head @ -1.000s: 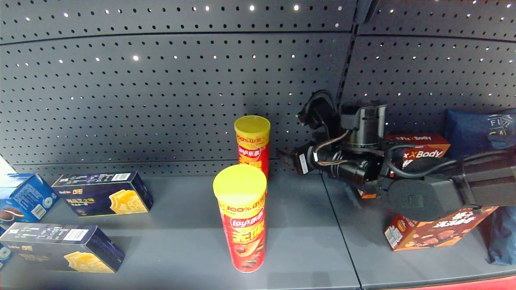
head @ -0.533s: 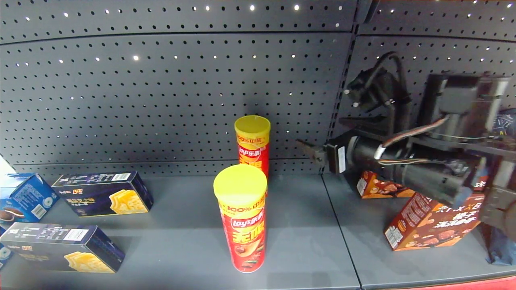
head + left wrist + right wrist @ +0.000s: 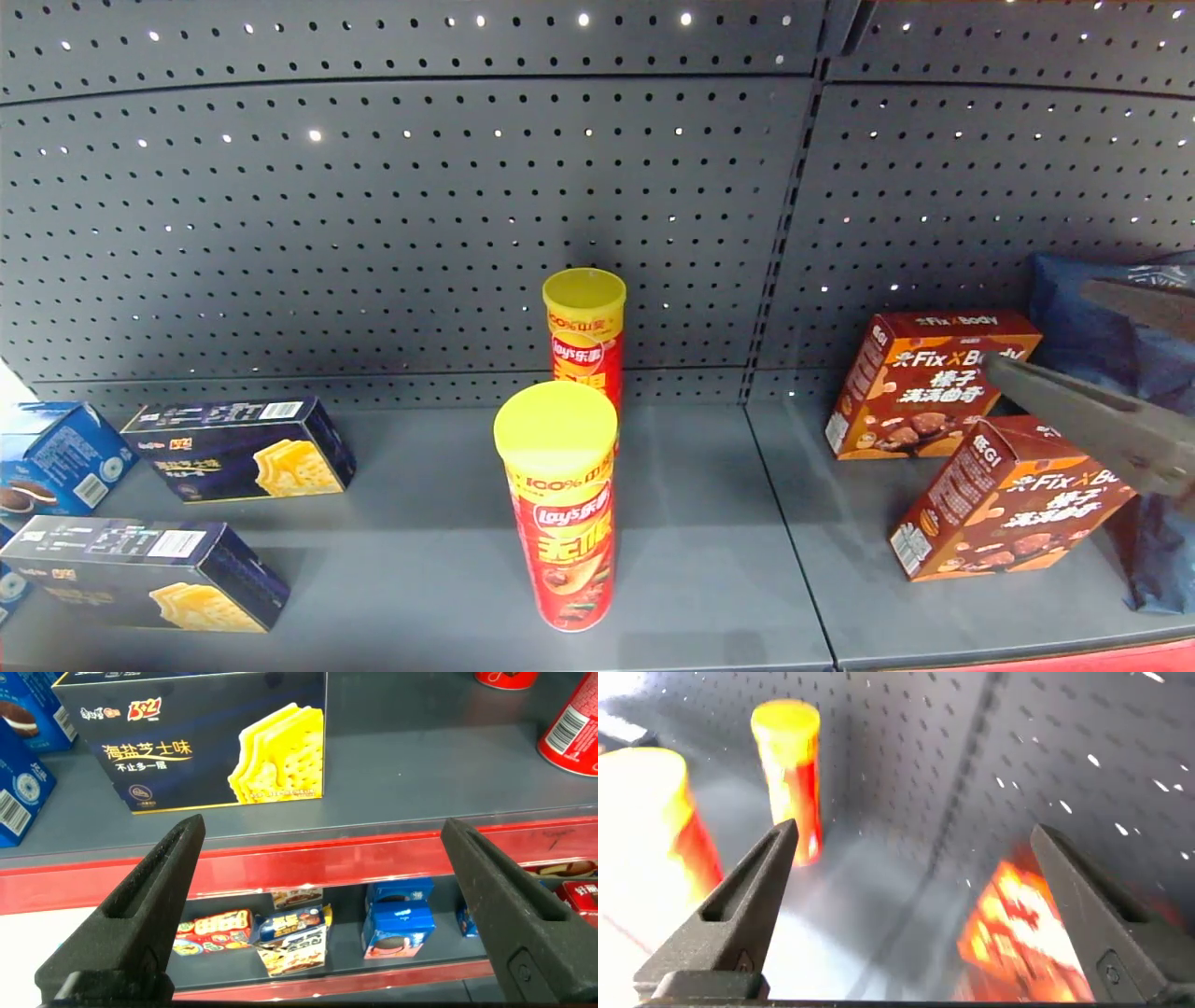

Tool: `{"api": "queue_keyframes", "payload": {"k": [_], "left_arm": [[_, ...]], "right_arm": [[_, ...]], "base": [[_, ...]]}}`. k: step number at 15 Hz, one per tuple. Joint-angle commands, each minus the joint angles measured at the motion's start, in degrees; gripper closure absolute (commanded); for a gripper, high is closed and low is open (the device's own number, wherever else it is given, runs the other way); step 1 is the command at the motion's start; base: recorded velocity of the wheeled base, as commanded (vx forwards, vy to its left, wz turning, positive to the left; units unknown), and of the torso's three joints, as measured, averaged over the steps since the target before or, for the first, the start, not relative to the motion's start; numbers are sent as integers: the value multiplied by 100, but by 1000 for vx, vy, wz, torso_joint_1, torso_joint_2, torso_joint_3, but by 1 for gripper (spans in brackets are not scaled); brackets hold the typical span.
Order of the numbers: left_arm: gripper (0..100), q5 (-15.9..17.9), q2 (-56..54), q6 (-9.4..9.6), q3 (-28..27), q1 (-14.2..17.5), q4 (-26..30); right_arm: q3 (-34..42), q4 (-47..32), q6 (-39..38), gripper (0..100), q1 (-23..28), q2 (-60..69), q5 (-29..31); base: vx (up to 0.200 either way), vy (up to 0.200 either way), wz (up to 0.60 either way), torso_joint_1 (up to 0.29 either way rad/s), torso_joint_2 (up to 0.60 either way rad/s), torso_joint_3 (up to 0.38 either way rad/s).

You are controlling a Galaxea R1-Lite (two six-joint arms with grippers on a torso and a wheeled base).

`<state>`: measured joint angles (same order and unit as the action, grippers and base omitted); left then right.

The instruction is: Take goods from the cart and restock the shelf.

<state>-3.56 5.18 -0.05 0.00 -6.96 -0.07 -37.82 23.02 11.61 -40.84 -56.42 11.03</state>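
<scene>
Two red chip cans with yellow lids stand upright mid-shelf, one in front (image 3: 560, 504) and one behind (image 3: 585, 336) near the pegboard. My right gripper (image 3: 1041, 329) shows its open fingers at the right edge, over the two brown snack boxes (image 3: 924, 383), (image 3: 1008, 504), with nothing held. In the right wrist view the gripper (image 3: 913, 833) is open, facing the back can (image 3: 789, 775) and a brown box (image 3: 1018, 915). My left gripper (image 3: 322, 829) is open and empty, just outside the red shelf lip (image 3: 318, 859), in front of a dark blue cracker box (image 3: 201, 747).
On the grey shelf (image 3: 709, 560), two dark blue cracker boxes (image 3: 238, 448), (image 3: 140, 574) and a blue cookie box (image 3: 56, 457) lie at the left. A dark blue bag (image 3: 1102, 317) stands at the far right. A lower shelf with small packs (image 3: 397, 929) sits beneath.
My right arm has drawn back to the right, away from the back can, until just its fingers remain at the edge. The cans and boxes have stayed put.
</scene>
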Motion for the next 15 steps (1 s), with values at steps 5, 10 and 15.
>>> {"api": "queue_keyframes", "payload": {"k": [5,10,15], "left_arm": [[0,4,9,5,0,2,-1],[0,4,9,-4,0,2,-1],[0,4,9,5,0,2,-1]], "right_arm": [[1989,-781,-704,0,1957,3278,-268],[3324,-1221,-1574,0,3196,4526,-216],[3782,-1616,-1574,0,4172,5202,-1270]], "base": [[0,0,0,0,0,0],[0,0,0,0,0,0],[0,0,0,0,0,0]]}}
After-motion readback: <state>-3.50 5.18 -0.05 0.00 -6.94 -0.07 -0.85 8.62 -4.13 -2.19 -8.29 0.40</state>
